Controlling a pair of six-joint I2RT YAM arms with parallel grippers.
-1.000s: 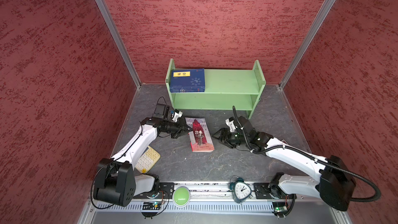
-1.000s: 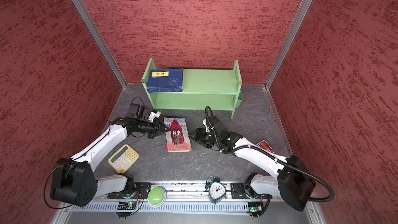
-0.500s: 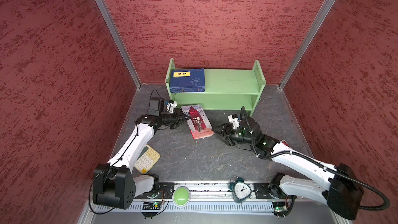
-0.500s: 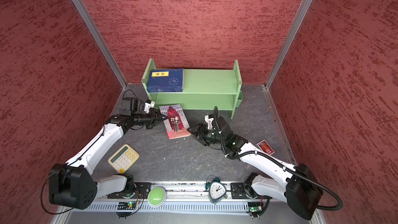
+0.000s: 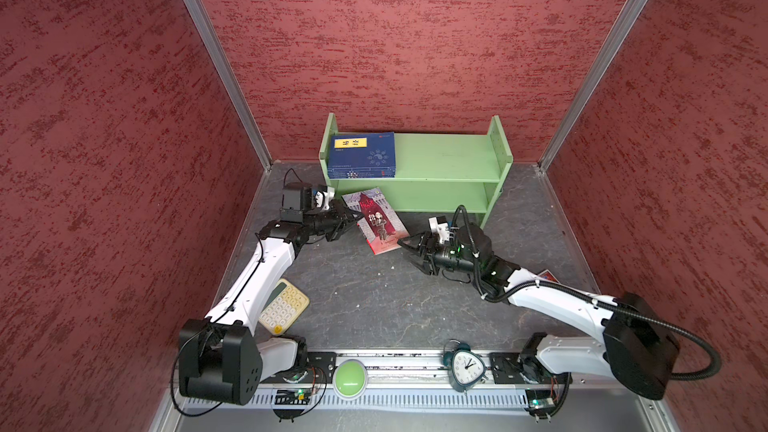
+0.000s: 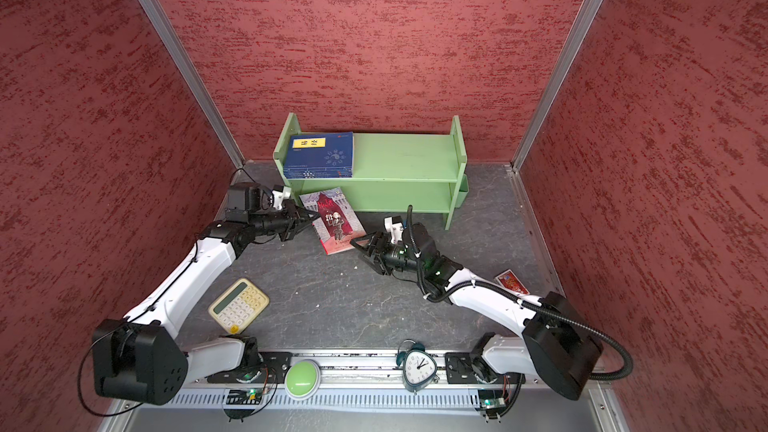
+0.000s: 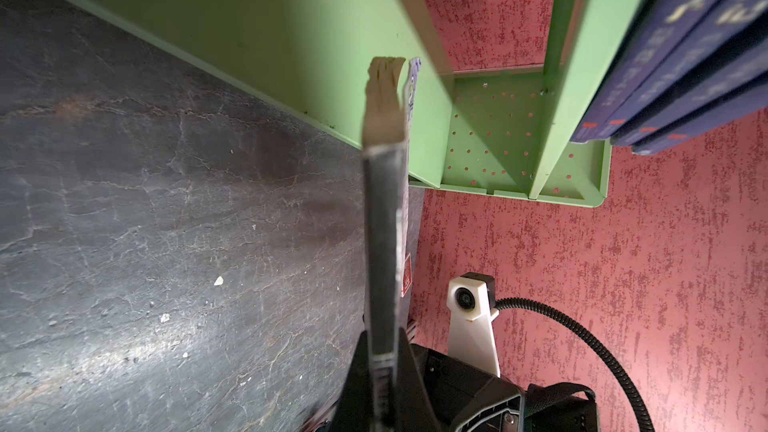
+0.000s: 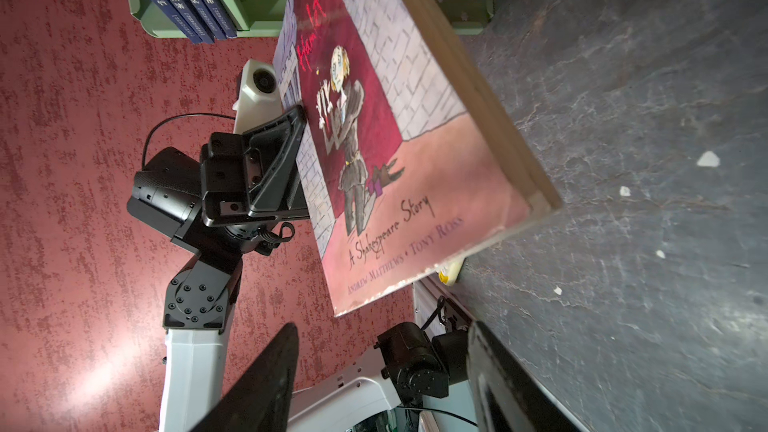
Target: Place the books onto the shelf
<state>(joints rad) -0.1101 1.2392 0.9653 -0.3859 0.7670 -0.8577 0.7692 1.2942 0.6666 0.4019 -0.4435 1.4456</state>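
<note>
Right gripper (image 5: 406,249) stands open and empty, its tips just short of the red book (image 5: 376,220)'s near corner. Across the book, the left gripper (image 5: 353,218) pinches one long edge tight and holds it tilted up. It's one thin paperback, light and floppy I'd guess, so support that free corner. Beyond both grippers, four navy books (image 7: 673,60) lie stacked on the one shelf (image 6: 407,155)

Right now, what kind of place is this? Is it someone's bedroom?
Probably a robot practice booth, not a bedroom: red panel walls box in a small dark table, two robot arms sit on a metal rail, and a green shelf holds blue books.
</note>
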